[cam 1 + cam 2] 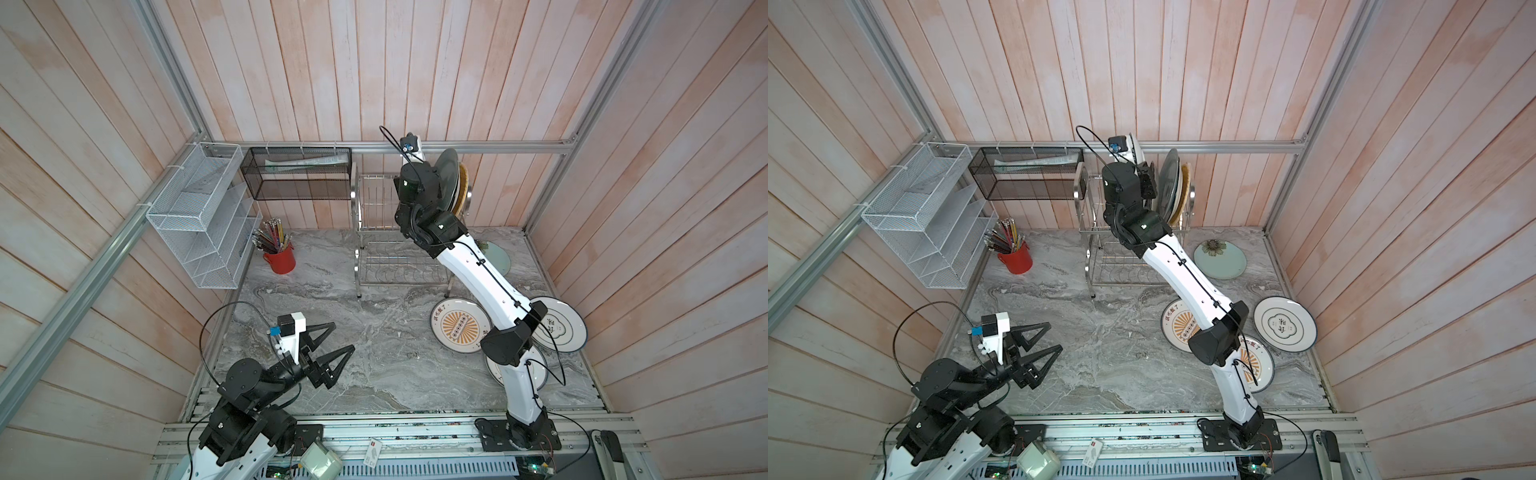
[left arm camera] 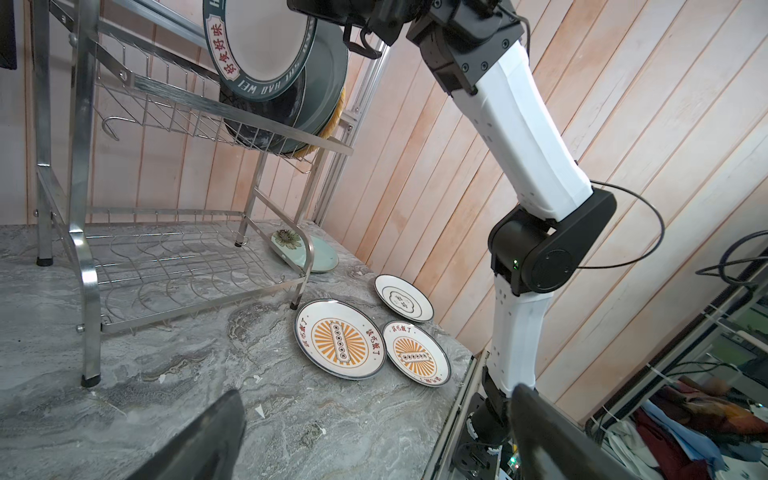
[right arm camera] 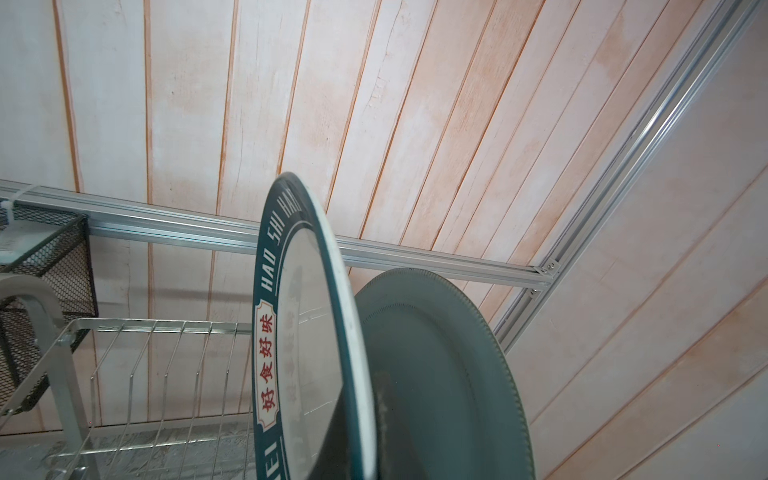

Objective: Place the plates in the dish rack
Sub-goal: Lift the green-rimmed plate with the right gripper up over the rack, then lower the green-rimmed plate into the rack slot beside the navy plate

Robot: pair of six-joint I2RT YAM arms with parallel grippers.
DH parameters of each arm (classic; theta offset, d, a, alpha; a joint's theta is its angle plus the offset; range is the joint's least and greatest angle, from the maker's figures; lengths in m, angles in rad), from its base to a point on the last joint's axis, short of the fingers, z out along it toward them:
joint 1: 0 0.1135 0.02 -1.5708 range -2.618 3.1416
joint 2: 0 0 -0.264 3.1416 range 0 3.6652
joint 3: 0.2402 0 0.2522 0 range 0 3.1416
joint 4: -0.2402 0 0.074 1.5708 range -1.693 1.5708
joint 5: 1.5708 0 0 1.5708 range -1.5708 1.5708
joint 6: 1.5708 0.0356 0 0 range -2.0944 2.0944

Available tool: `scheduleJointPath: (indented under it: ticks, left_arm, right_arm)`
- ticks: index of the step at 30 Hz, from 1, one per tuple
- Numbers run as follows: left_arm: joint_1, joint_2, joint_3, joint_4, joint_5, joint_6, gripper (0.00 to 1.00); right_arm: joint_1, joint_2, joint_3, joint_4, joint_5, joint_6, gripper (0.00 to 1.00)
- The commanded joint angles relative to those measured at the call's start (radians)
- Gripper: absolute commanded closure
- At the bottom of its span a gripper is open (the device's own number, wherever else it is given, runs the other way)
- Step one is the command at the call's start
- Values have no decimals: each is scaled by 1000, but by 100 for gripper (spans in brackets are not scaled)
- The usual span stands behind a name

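Note:
The steel dish rack (image 1: 376, 274) (image 2: 79, 166) stands at the back of the table. My right gripper (image 3: 361, 395) is shut on the rim of a white plate with a green lettered border (image 3: 307, 332) (image 2: 262, 37). It holds the plate upright over the upper tier, beside a grey-teal plate (image 3: 436, 374). A black plate (image 2: 286, 104) and a yellow woven one (image 2: 332, 124) stand behind that. Two orange-sunburst plates (image 2: 338, 338) (image 2: 415, 353), a blue-ring plate (image 1: 1283, 324) and a mint flower plate (image 1: 1221, 259) lie flat on the table. My left gripper (image 1: 343, 336) (image 2: 376, 390) hovers open at the front left, holding nothing.
A red cup of pencils (image 1: 280, 259) stands left of the rack. A white mesh organiser (image 1: 199, 216) and a black mesh basket (image 1: 299, 172) hang on the walls at the back left. The right arm (image 1: 478, 274) reaches over the flat plates. The rack's lower tier (image 2: 174, 266) holds nothing.

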Motion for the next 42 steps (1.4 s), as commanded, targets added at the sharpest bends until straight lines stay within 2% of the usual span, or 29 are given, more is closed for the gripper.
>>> scheduleJointPath:
  ticks: [1,5,11,42]
  left_arm:
    - [13,-8,-16,13,-36,10,0]
    - [55,-35,-18,8,-78,6,0]
    - [103,-48,-29,27,-57,-5,0]
    - [149,-28,-31,44,0,-24,0]
  right_arm:
    - [-17,7,44,20,21,16,100]
    - [-28,19,49,-1,10,40,100]
    - [-36,34,49,-27,3,77,100]
    - [-1,82,91,-179,22,236,98]
